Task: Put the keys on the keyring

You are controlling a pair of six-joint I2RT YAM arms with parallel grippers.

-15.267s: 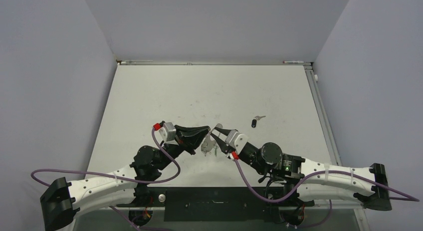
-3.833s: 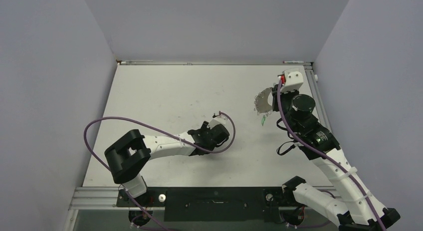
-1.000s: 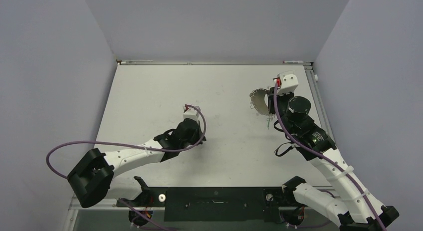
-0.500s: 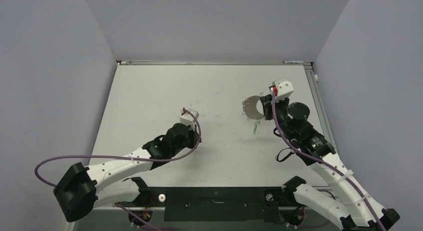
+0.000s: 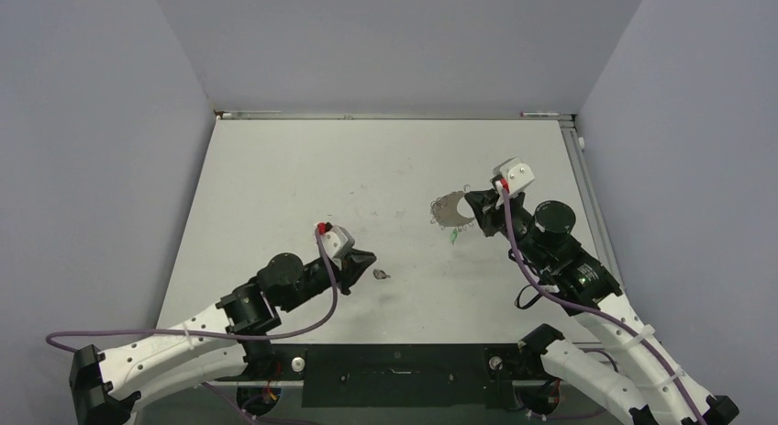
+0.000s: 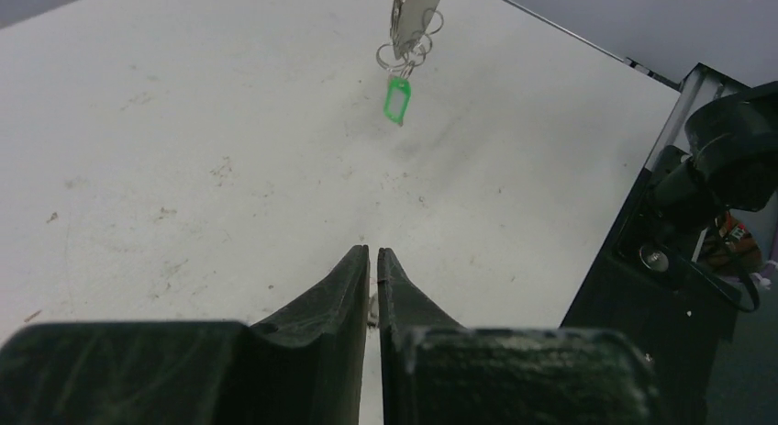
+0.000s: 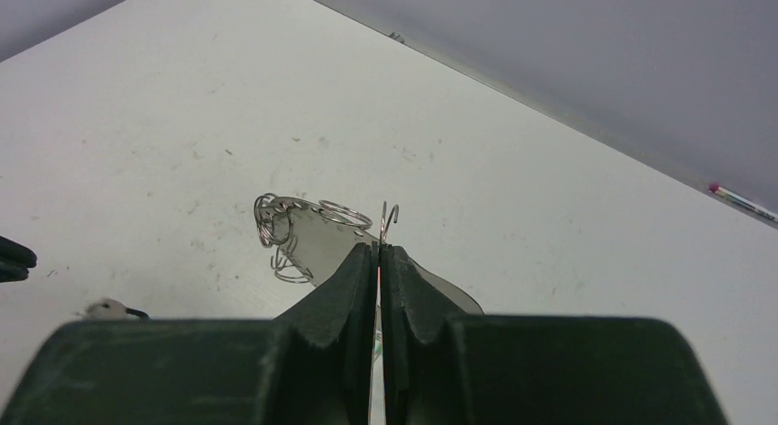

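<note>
**Key** (image 5: 380,274): one small key is in mid-air above the table (image 5: 275,177), near the front and a little left of centre. It is just beside the tip of the left gripper (image 6: 372,252), and the overhead view shows a gap between the two.

**Left gripper:** the jaws are all but together, with only a hairline slit between them, and they grip nothing. The fingers point across the table toward the right arm.

**Keyring** (image 7: 307,225): a large flat grey plate with a round hole in it, held in the air right of centre and well apart from the key. Several small rings (image 7: 345,213) are strung along it, most of them bunched at the side farthest from the fingers. A green tag (image 6: 396,99) hangs beneath the plate, clear of the table.

**Right gripper** (image 7: 378,251): the jaws are pinched on the edge of the plate. One of the small rings stands up just beside the fingertips. The plate juts out ahead of the fingers, toward the left arm.
</note>
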